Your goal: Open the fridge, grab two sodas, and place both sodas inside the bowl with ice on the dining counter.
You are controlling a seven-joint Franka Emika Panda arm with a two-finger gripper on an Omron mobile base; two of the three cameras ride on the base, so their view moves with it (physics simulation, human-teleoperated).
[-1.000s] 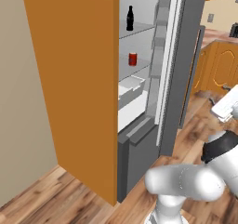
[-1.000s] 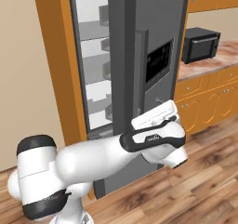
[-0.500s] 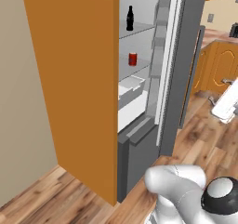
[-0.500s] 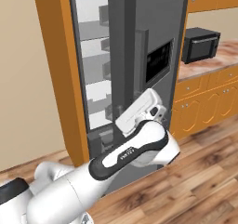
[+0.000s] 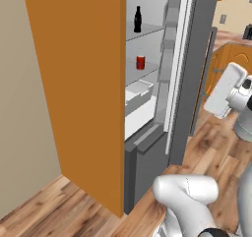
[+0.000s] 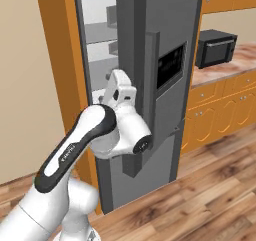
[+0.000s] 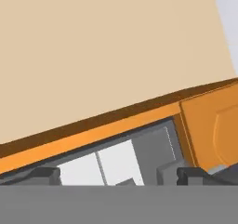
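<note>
The fridge point(image 5: 147, 147) stood open in the left base view, its grey door point(image 5: 194, 74) swung toward 3 o'clock and its orange side casing point(image 5: 74, 93) filling the 9 o'clock half of the frame. Inside, the black bottle point(image 5: 138, 19) stood upright on an upper shelf near 12 o'clock; the red can point(image 5: 141, 62) stood on the shelf directly below it — the two well apart, neither touched. In the right base view the arm point(image 6: 85, 140) rose from 7 o'clock, its hand raised in front of the fridge's open edge. The end effector point(image 7: 118, 174) had its fingertips point(image 7: 44, 173) spread wide at the bottom of the hand view, nothing between them — open and empty, aimed at the fridge's left side edge and a beige wall point(image 7: 107, 46). A black microwave point(image 6: 216, 47) sat on the wall tabletop at 2 o'clock.
</note>
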